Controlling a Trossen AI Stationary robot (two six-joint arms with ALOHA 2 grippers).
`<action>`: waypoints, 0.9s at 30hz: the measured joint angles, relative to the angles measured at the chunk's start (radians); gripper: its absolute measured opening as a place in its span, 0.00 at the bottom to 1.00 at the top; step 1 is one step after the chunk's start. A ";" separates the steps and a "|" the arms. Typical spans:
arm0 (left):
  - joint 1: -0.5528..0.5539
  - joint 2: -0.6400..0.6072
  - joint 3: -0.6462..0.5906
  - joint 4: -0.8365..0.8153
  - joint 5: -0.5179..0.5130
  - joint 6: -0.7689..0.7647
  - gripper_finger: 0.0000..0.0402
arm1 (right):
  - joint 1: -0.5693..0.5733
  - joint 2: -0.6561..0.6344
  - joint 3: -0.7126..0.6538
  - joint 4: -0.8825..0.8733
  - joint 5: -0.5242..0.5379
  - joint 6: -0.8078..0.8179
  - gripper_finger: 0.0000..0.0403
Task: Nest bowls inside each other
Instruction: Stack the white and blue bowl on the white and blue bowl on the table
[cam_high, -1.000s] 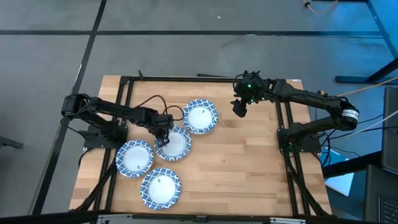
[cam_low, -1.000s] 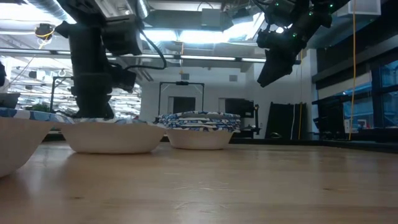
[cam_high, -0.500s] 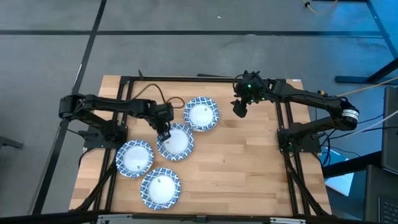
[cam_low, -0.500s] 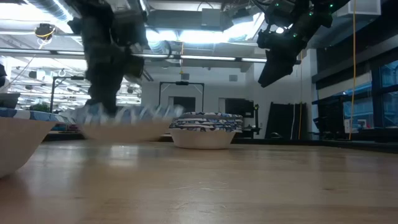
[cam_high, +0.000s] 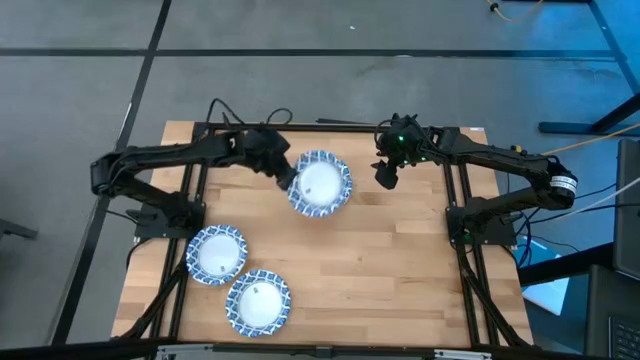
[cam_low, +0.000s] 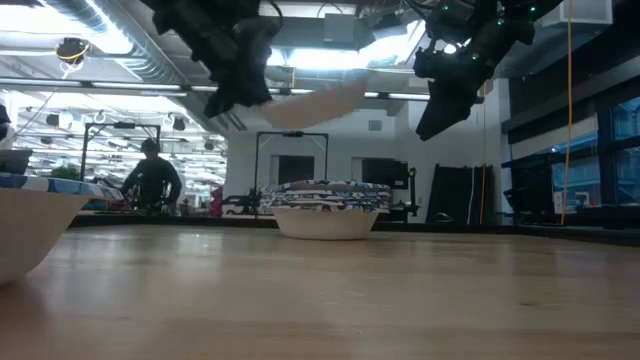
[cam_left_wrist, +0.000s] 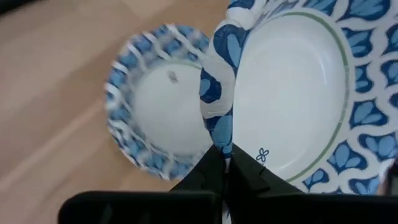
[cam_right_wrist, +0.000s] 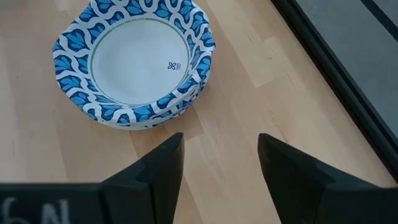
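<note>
My left gripper (cam_high: 283, 172) is shut on one blue-and-white patterned bowl (cam_low: 312, 103) and carries it in the air, tilted, over the stack of bowls (cam_low: 325, 210) near the table's far side. That stack stands on its base on the wood and shows whole in the right wrist view (cam_right_wrist: 134, 62). Two single bowls (cam_high: 216, 253) (cam_high: 257, 302) sit on the near left of the table. My right gripper (cam_high: 385, 175) hangs open in the air to the right of the stack (cam_right_wrist: 217, 149). My left gripper (cam_left_wrist: 225, 163) pinches the bowl's patterned rim (cam_left_wrist: 219, 127) between its two fingers, one finger inside the bowl and one outside. The fingers come from the table's left, slanting down. The bowl is lifted clear and tilted, and it reaches out to the right of the fingers (cam_low: 245, 95).
Black frame rails (cam_high: 200, 140) run along the table's left, far and right sides. Bare wood (cam_high: 390, 270) fills the middle and near right. In the low view one bowl (cam_low: 30, 225) stands close at the left edge, and a person (cam_low: 150, 180) is in the room behind.
My left gripper has risen from the table and swung toward the far edge and to the right. The bowl that sat near the middle left has gone up with it, clear of the wood, tipped, and now hangs over the stack. My right arm has kept still.
</note>
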 joint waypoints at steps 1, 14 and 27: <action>0.008 0.016 0.008 0.000 -0.017 0.000 0.00 | 0.000 0.000 0.000 0.000 0.000 0.000 0.51; 0.065 0.307 0.012 0.174 0.005 -0.014 0.00 | 0.000 0.000 0.000 -0.011 0.000 0.004 0.51; 0.085 0.359 0.012 0.161 0.040 0.075 0.17 | 0.000 0.000 0.000 -0.041 0.000 0.003 0.51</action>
